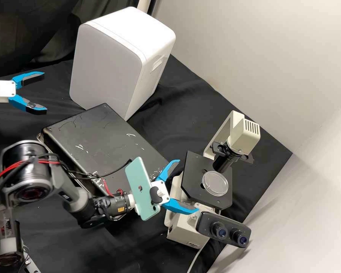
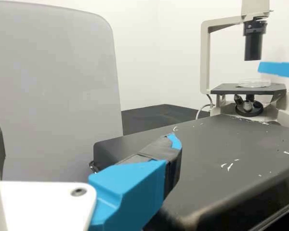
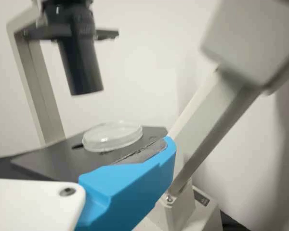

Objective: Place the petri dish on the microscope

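Where the petri dish (image 1: 215, 183) lies: flat on the black stage (image 1: 195, 172) of the microscope (image 1: 241, 131), clear and round, directly under the dark tube (image 1: 222, 162) that hangs from the microscope's arm.
Right pincer (image 1: 186, 185): fingers spread wide and holding nothing, just beside the stage's edge on the side away from the wall and apart from the dish (its own wrist view has one blue finger (image 3: 130, 185) low in front of the stage, with the dish beyond it). Whether a finger touches the microscope body I cannot tell.
Left pincer (image 1: 44, 92): also wide and empty, above the tabletop (image 1: 185, 102) near the white box (image 1: 117, 57), well apart from the microscope.
White box: upright, round-cornered, at the back of the tabletop, just behind the black case (image 1: 98, 142).
Black case: lying flat, its lid scuffed with white marks, between the white box and the microscope.
Eyepieces (image 1: 227, 231): a dark pair at the microscope's near end.
Teal block (image 1: 142, 189): mounted on the wrist just behind the right pincer.
Tabletop: covered in black cloth.
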Controlling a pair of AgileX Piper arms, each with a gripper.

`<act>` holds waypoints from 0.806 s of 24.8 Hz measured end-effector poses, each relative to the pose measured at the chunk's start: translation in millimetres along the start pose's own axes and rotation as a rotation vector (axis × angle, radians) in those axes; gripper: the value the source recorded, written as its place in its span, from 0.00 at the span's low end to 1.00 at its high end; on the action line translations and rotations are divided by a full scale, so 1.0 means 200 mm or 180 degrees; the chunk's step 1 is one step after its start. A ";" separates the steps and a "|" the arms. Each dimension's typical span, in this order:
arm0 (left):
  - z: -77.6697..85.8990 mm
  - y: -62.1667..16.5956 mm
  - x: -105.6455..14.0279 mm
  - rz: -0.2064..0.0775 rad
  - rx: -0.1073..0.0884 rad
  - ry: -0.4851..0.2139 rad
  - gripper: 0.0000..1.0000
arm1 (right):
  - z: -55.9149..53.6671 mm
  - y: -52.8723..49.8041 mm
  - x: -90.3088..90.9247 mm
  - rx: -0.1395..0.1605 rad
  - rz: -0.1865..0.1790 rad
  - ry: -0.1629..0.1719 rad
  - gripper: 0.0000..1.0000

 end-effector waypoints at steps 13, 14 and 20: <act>-0.04 0.079 -0.03 0.0326 -0.0056 0.0126 1.00 | -0.14 0.12 -0.35 0.0034 0.0187 0.0399 1.00; -0.06 0.090 -0.03 0.0370 -0.0095 0.0165 1.00 | -0.14 0.12 -0.35 0.0044 0.0191 0.0406 1.00; -0.09 0.116 -0.04 0.0509 -0.0231 0.0281 1.00 | -0.14 0.12 -0.35 0.0213 0.0166 0.0419 1.00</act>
